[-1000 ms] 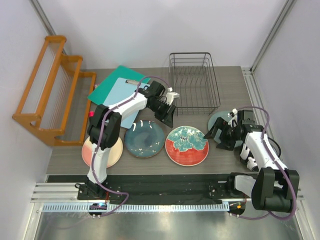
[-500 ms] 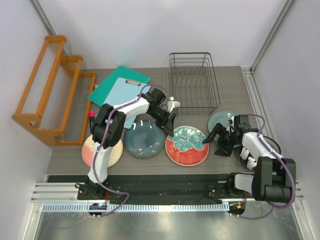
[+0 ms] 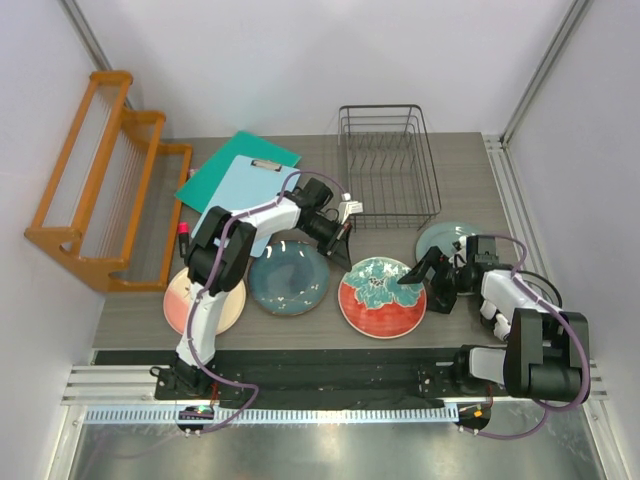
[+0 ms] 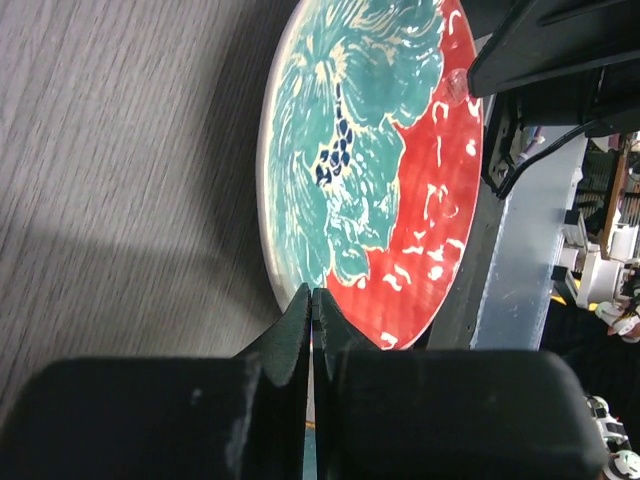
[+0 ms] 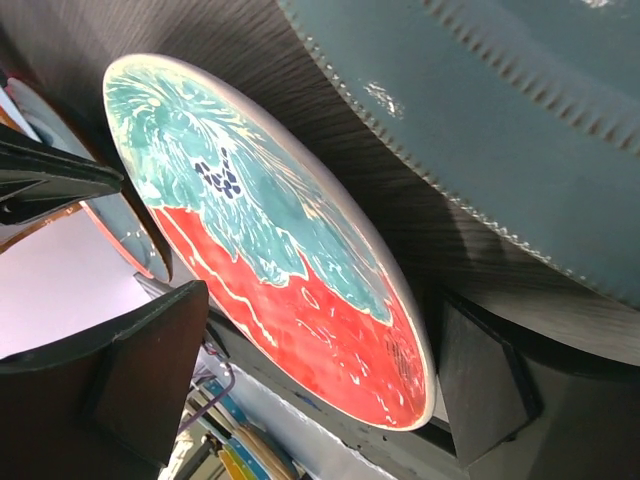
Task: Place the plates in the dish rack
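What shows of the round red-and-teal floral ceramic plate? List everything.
The round red-and-teal floral ceramic plate looks glazed: teal bloom with blue dots, red ground, pale rim. It lies face up on the grey wood-grain table, between the open fingers of the right gripper; the shut left gripper hangs by its far-left rim.

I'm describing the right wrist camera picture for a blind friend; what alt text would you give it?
A red-and-teal floral plate fills the picture, its near rim between the two spread dark fingers of the right gripper. At upper right, part of a pale grey-green plate lies on the dark wood-grain table.
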